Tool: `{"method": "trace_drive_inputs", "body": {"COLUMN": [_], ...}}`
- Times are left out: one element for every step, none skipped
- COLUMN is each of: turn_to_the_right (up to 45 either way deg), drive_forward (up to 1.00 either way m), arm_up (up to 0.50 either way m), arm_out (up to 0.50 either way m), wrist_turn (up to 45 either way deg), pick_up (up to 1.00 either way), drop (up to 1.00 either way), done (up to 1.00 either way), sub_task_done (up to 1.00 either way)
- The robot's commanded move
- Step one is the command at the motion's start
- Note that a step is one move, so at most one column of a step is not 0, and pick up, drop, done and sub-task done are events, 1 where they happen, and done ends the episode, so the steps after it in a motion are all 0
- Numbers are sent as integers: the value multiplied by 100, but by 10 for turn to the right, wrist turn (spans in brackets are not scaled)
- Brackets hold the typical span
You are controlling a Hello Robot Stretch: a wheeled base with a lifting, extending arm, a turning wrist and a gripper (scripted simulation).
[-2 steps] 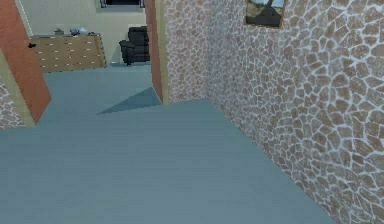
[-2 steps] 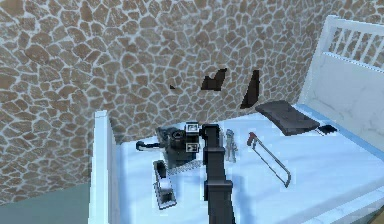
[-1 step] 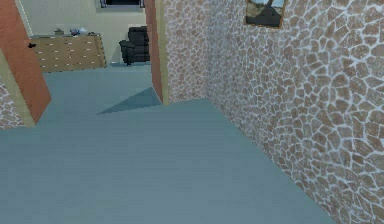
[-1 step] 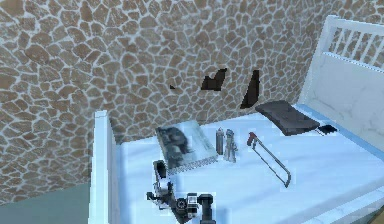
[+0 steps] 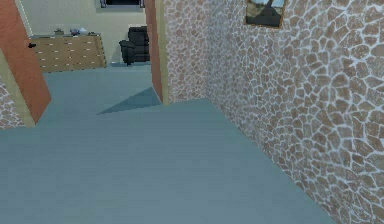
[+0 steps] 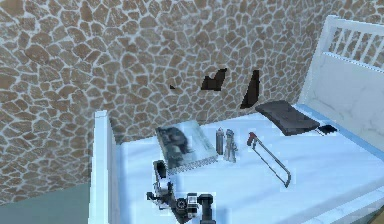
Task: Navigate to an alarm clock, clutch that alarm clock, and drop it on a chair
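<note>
A dark armchair point(image 5: 135, 45) stands in the far room, seen through the doorway at the top of the forward view. In the arm side view my gripper point(image 6: 160, 182) rises at the bottom edge over the near part of a white bed-like surface point(image 6: 330, 170). The pale and dark blocks just right of it are parts of my arm. Just beyond the gripper, a grey box-like thing point(image 6: 185, 142) lies on the surface. I cannot tell whether the gripper holds anything. No shape here reads clearly as an alarm clock.
On the white surface also lie two small upright grey things point(image 6: 226, 143), a saw-like tool point(image 6: 270, 160) and a dark flat pad point(image 6: 287, 117). A stone-patterned wall point(image 5: 300, 100) lines the hallway, with an orange door point(image 5: 25, 65) and a wooden dresser point(image 5: 70, 52) beyond.
</note>
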Motion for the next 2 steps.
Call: {"method": "trace_drive_inputs", "body": {"turn_to_the_right": [0,0], "drive_forward": [0,0], "arm_up": [10,38], "arm_out": [0,0], "wrist_turn": [0,0], "pick_up": [0,0], "drop": [0,0], "done": [0,0], "sub_task_done": [0,0]}}
